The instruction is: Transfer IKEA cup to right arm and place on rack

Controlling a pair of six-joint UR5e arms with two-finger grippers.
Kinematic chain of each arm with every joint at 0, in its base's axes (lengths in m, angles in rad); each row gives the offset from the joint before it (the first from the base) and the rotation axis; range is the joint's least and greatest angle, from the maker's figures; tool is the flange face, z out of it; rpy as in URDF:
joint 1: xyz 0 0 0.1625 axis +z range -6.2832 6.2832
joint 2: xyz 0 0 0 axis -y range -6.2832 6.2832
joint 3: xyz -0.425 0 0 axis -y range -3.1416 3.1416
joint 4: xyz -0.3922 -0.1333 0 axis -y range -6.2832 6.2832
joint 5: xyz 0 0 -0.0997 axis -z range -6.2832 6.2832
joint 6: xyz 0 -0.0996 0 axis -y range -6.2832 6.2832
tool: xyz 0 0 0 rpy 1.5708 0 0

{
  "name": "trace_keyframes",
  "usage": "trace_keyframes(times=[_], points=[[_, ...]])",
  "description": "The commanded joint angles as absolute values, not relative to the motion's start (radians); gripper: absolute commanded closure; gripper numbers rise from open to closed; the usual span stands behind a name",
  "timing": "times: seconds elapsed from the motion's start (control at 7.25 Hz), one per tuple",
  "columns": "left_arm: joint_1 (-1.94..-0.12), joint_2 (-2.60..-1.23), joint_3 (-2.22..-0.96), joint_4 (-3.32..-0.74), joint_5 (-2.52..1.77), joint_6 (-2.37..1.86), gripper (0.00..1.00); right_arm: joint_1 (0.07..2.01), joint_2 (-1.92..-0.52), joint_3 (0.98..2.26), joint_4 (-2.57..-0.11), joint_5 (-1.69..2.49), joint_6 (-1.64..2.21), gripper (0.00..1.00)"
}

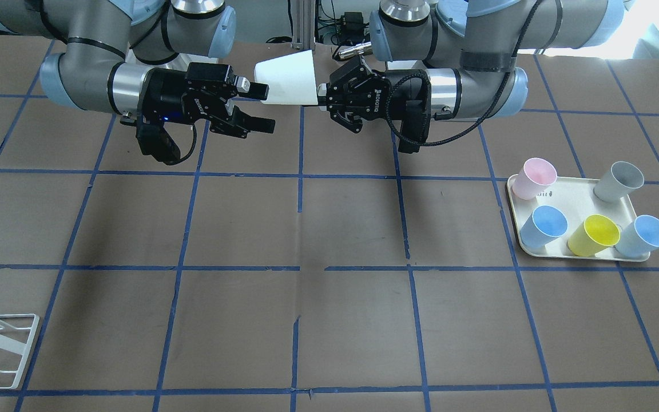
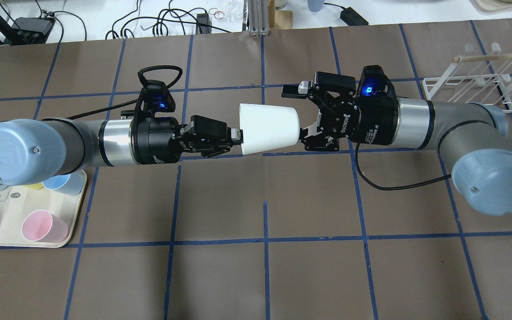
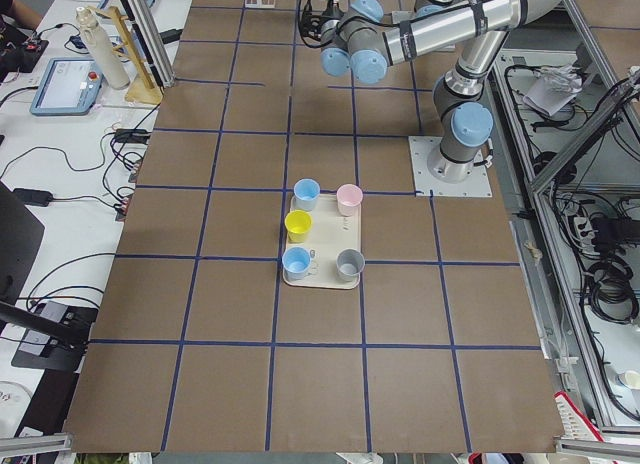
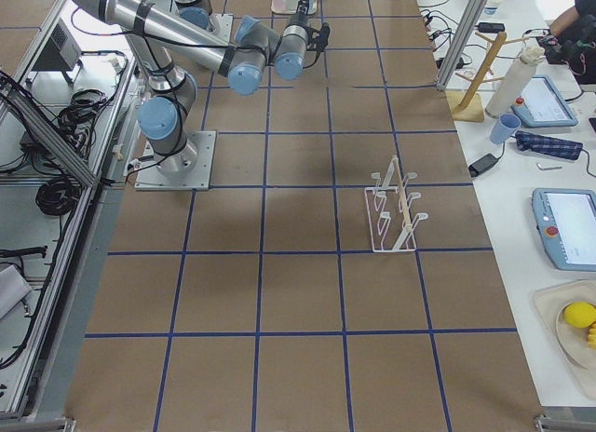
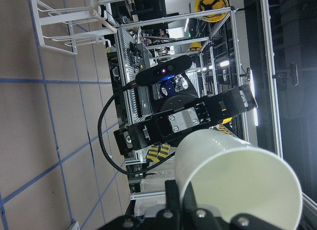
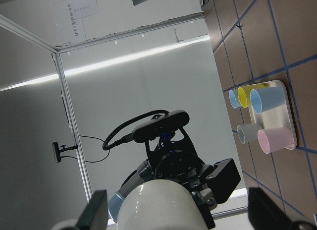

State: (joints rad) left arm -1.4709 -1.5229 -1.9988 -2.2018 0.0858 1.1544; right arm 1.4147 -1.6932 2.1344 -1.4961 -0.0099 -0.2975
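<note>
Your left fingers are pinched shut on the rim of the cup at its wide mouth, so the tapered body sticks out free toward 3 o'clock in the overhead view. That grip leaves the narrow bottom end bare for the other side to take.

Your right fingers are spread wide and hold nothing. They stand either side of that bottom end, one at 12 o'clock of it and one at 6. You cannot tell whether either pad touches the plastic.

The cup lies on its side in mid-air, well above the desk, between the two wrists. I judge the hand-over to be just short of the right side closing.

The right arm comes in from 3 o'clock. The rack stands at about 2 o'clock from the cup, on that arm's own side. The tray of spare cups sits at 8 o'clock, partly under the left arm.
</note>
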Motion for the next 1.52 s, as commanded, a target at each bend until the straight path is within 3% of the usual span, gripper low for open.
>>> trace_keyframes(times=[0.0,0.97,1.1,1.38], points=[[-1.486,-1.523,-1.999,-2.201,0.069,1.154,1.0,1.414,-1.723,2.134,-1.457,-0.014,-0.298,0.0],[-1.488,-1.514,-1.999,-2.201,0.069,1.154,1.0,1.414,-1.786,2.134,-1.339,-0.012,-0.301,0.0],[-1.488,-1.516,-1.999,-2.201,0.069,1.154,1.0,1.413,-1.784,2.134,-1.339,-0.012,-0.301,0.09],[-1.488,-1.517,-1.999,-2.201,0.069,1.154,1.0,1.396,-1.783,2.134,-1.338,-0.014,-0.299,0.4]])
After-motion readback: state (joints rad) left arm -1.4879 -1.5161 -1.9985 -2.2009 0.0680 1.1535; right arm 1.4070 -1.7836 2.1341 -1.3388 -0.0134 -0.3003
